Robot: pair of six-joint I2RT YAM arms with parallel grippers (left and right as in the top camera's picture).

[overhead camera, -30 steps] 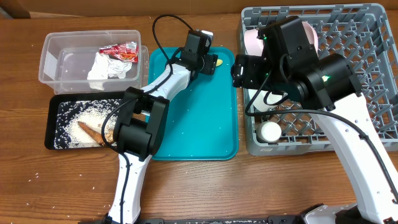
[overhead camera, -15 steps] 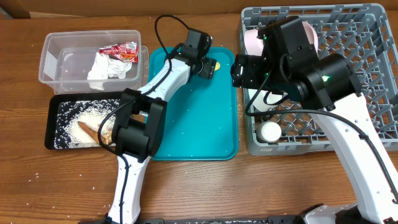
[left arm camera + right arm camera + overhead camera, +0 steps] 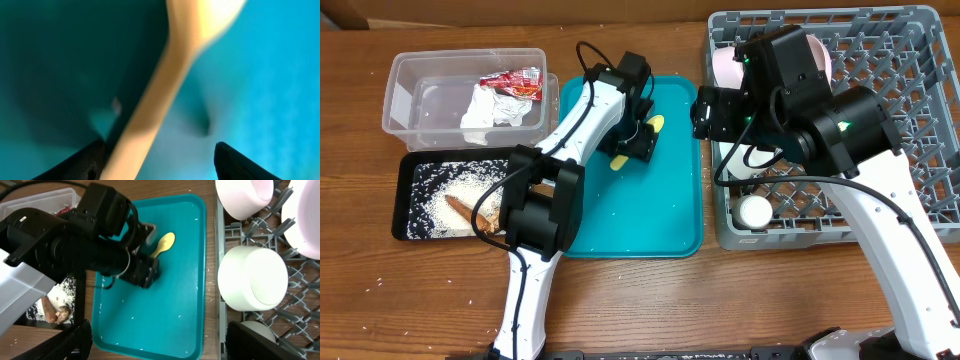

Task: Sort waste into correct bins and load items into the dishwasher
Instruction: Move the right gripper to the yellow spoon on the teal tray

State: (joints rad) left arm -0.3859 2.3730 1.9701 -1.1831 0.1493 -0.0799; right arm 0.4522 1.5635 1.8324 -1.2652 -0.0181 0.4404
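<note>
Pale yellow plastic, smooth and glossy, forms the spoon (image 3: 150, 100); it lies flat on the teal tray (image 3: 670, 220), directly under the left gripper (image 3: 161, 162), with its handle running between the fingers and its oval bowl ahead of the fingertips. The jaws stand wide apart and grip nothing; the handle lies close beside one finger (image 3: 92, 160) and well apart from the other.

Centre the handle between the pads before you close; an off-centre close is likely to push the spoon sideways across the slick tray. Lower until the fingertips reach the tray surface, since the handle is thin and low; close across its narrow width, then lift straight up. Expect hard plastic on hard pads to pivot; grip near the middle of the handle.

The right gripper (image 3: 167, 341) hangs wide open and empty, high above the tray edge, with the grey dish rack (image 3: 920, 120) just beside it. The rack is a rigid plastic grid of upright pegs; it carries a round white bowl (image 3: 252, 277) and a small white cup (image 3: 755, 210).

Well away from the left gripper, on the side opposite the rack, the clear tub (image 3: 410, 80) holds the crumpled napkin (image 3: 485, 110) and the red wrapper (image 3: 512, 82); the black tray (image 3: 405, 225) holds rice (image 3: 445, 185) and brown scraps.
</note>
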